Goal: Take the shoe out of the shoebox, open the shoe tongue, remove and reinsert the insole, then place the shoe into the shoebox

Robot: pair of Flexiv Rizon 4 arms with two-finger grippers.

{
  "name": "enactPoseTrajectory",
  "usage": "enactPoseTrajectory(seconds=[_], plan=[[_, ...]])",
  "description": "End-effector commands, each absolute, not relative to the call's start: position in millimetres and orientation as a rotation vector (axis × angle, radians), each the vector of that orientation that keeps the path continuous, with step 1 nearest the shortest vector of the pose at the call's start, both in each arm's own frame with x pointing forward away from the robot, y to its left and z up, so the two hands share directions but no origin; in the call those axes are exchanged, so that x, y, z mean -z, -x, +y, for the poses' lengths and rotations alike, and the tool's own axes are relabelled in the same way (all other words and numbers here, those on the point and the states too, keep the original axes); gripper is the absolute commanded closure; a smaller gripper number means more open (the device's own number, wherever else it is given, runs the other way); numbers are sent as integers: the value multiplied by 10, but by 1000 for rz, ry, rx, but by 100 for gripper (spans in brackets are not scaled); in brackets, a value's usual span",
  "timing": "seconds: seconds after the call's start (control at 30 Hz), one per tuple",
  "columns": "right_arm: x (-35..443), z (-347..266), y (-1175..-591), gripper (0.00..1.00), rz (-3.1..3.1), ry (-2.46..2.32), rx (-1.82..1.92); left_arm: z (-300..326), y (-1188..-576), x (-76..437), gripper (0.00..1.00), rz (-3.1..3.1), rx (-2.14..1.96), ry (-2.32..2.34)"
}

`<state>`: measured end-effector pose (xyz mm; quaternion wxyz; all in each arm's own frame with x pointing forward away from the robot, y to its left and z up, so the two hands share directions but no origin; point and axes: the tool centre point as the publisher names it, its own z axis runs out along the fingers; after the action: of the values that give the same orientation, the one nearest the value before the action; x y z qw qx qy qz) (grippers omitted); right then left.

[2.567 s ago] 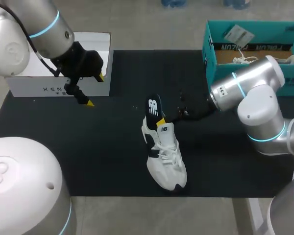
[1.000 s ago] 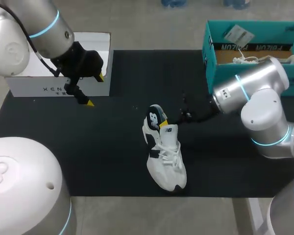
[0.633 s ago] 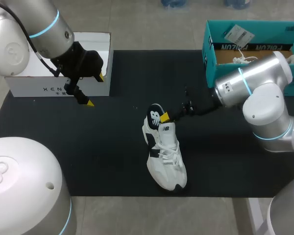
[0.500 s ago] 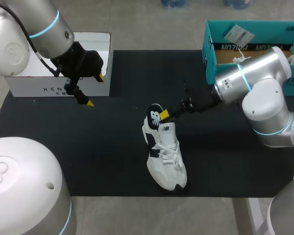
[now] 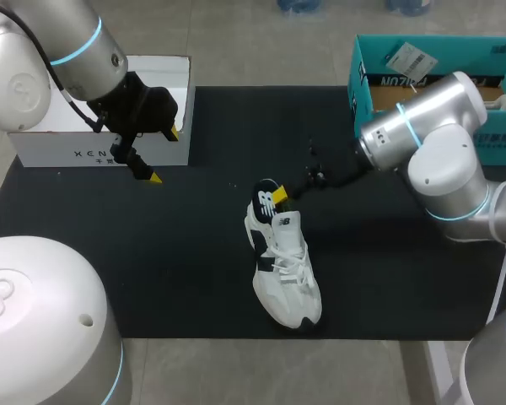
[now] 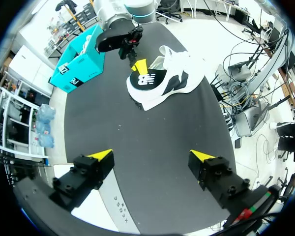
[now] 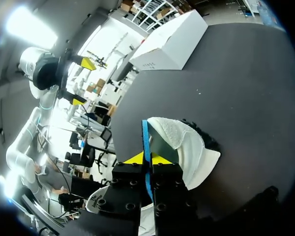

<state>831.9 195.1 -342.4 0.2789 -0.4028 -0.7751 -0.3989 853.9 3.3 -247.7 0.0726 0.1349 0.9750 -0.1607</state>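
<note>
White shoe (image 5: 288, 274) lies on the black bench (image 5: 185, 253), well apart from the teal shoebox (image 5: 360, 89). The right claw (image 7: 148, 158) pinches the dark insole (image 5: 266, 201), which stands up at the heel. The left claw (image 6: 152, 157) hangs spread near a white box (image 5: 67, 152).

Bench (image 5: 194, 278) with a black matte top, flat and even in tone, stretching across nearly the whole head view. Carries a few tiny pale specks near its middle. Holds a white box (image 5: 164, 110) at the far left corner, front wall standing on the black top, open side up. Borders on a pale grey-beige surface (image 5: 261, 371) along the near and far edges; bench or floor cannot be told. Sits under soft overhead light, with faint sheen on the black top in the wrist views.
</note>
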Motion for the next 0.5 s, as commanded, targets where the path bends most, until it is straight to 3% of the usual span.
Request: enactPoseTrajectory(seconds=[0.03, 0.5], plan=[[3451, 1942, -8217, 100, -2070, 1095, 1080, 34, -8535, 2474, 0, 2930, 478, -405], [3703, 2019, -7924, 100, -1985, 1138, 1049, 34, -8535, 2474, 0, 2930, 478, -405]])
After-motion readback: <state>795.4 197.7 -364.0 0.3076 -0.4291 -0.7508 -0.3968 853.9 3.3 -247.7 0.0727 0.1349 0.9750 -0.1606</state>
